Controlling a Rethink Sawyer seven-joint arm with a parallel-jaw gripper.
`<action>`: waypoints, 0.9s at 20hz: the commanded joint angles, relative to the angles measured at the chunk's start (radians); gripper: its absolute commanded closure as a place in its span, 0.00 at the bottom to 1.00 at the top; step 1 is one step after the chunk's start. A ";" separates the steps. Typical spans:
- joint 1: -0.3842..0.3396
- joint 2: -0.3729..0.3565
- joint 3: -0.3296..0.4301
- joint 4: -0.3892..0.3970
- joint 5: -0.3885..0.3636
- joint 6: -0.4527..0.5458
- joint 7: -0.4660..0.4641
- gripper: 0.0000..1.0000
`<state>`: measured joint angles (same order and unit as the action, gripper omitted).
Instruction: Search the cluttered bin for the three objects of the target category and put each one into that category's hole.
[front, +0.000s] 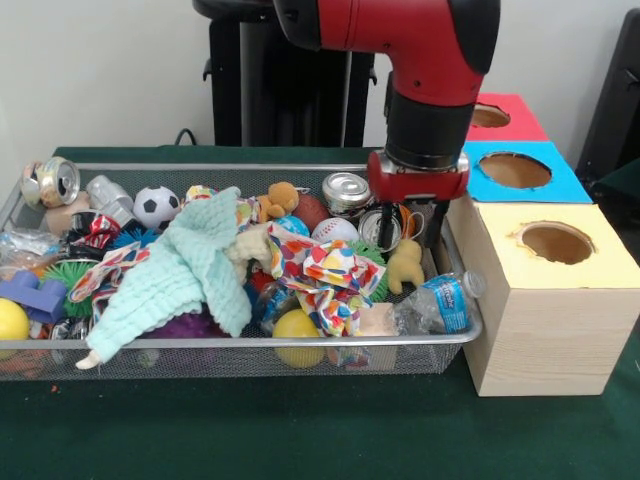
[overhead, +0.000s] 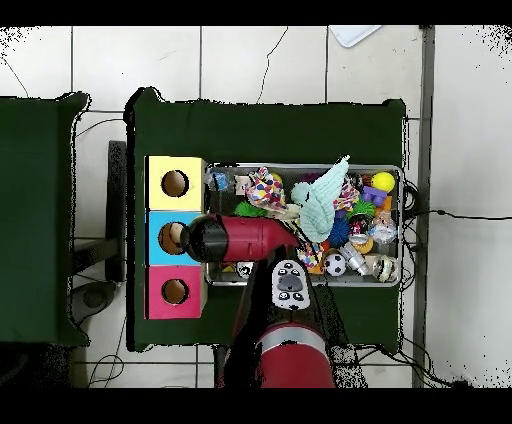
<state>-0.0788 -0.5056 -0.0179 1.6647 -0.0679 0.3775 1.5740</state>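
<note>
The wire-mesh bin (front: 250, 342) is full of clutter; it also shows in the overhead view (overhead: 370, 282). One clear water bottle (front: 440, 303) with a blue-and-white label lies at the bin's near right corner, against the rim by the yellow box; overhead it is the bottle (overhead: 218, 180). A crinkled clear plastic thing (front: 25, 243) at the left end may be another bottle. My gripper (front: 411, 230) is down in the bin's right end, behind the bottle, fingers apart over a can lid, holding nothing. The blue-surround hole (front: 515, 170) is just right of the gripper and is open.
The yellow-surround hole (front: 555, 242) is nearest the camera and the red-surround hole (front: 490, 115) is farthest. A mint knitted cloth (front: 185, 270) and a patterned cloth (front: 320, 270) cover the bin's middle. Metal cans (front: 52, 182) (front: 347, 190), balls and toys lie around.
</note>
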 joint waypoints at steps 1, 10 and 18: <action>0.022 -0.085 0.029 0.030 0.134 0.067 0.294 0.00; 0.127 -0.135 -0.130 0.024 0.250 0.164 0.408 0.00; 0.155 -0.100 -0.150 0.023 0.279 0.067 0.416 0.00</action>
<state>0.0649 -0.6321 -0.1626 1.6705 0.1513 0.4054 1.7232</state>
